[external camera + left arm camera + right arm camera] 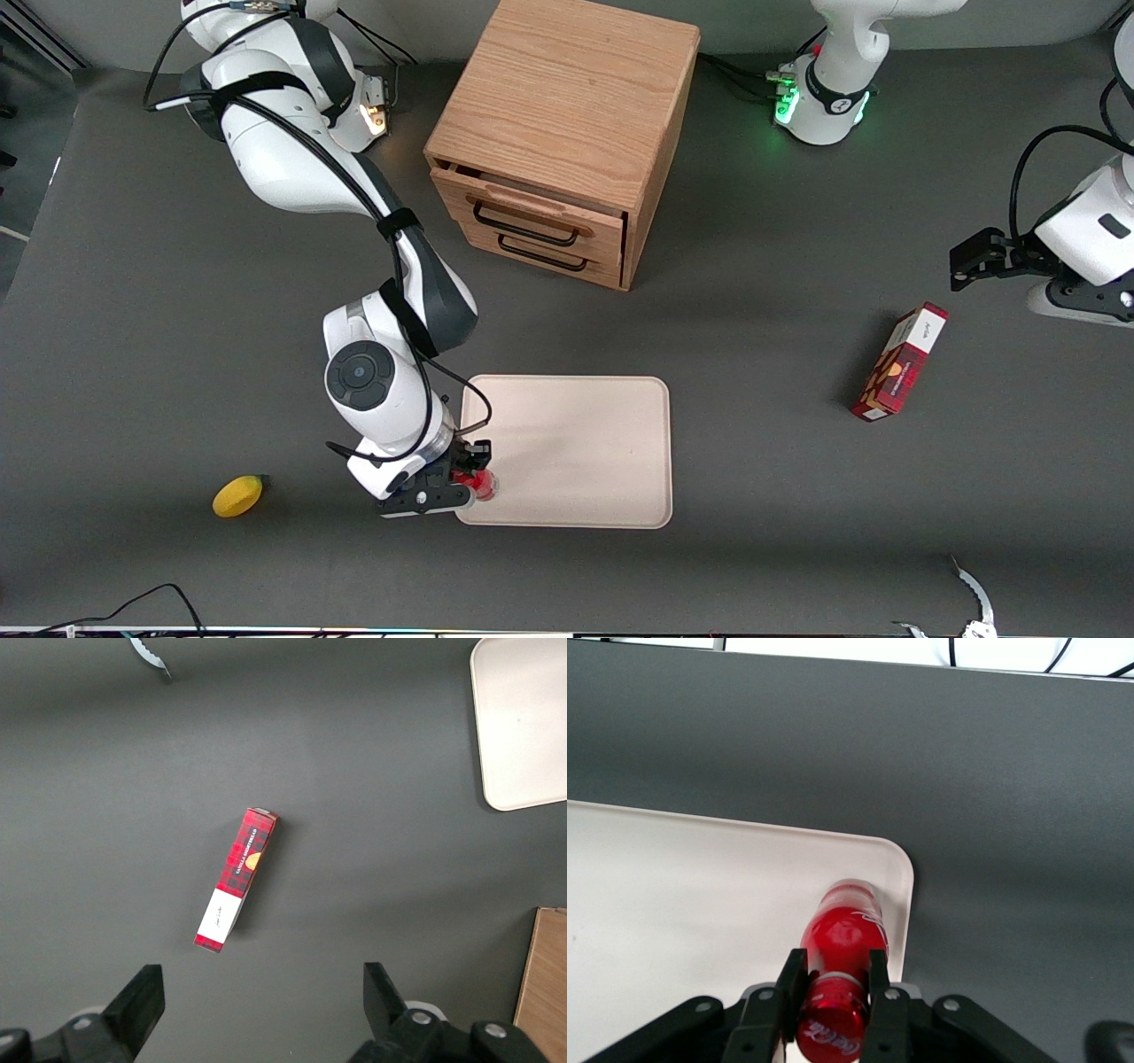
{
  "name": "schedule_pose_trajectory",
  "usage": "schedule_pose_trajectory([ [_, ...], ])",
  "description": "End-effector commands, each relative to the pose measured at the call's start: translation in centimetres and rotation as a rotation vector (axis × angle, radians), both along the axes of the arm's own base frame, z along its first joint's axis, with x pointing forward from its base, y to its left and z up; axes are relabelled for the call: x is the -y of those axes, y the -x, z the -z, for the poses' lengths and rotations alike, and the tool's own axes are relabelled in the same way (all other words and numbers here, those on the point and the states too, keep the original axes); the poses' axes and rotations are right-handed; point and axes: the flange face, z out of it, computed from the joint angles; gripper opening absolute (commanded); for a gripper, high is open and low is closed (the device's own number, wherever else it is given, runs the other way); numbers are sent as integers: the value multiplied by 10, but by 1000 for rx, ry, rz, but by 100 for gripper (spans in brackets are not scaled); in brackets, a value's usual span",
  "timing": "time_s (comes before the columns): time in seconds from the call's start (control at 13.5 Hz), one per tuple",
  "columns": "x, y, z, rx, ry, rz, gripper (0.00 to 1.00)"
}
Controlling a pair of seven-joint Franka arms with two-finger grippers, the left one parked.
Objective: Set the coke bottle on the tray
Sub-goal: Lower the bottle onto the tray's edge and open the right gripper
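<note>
Dark grey counter (797,266) carries all. Two-drawer light wooden cabinet (567,115) farther from front camera than tray. Flat cream-pink rectangular tray (576,452) with low rim, near counter middle. Red-and-white rectangular box (899,361) lies toward parked arm's end. Black two-finger jaws (833,988) over tray corner nearest front camera at working arm's end, pinching neck of small red coke bottle (843,943); bottle just above or on tray inside that corner, contact unclear. Yellow lemon (237,495) on counter toward working arm's end.
</note>
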Motion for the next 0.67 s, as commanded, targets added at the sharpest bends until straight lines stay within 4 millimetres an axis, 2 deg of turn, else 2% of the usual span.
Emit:
schedule_pose_trajectory([
  [0.0, -6, -3, -7, 28, -6, 33, 36],
  [0.3, -8, -3, -6, 35, -12, 50, 79],
  [0.52, -16, 1, -6, 36, -15, 54, 97],
  [0.59, -17, 1, -7, 36, -16, 54, 98],
])
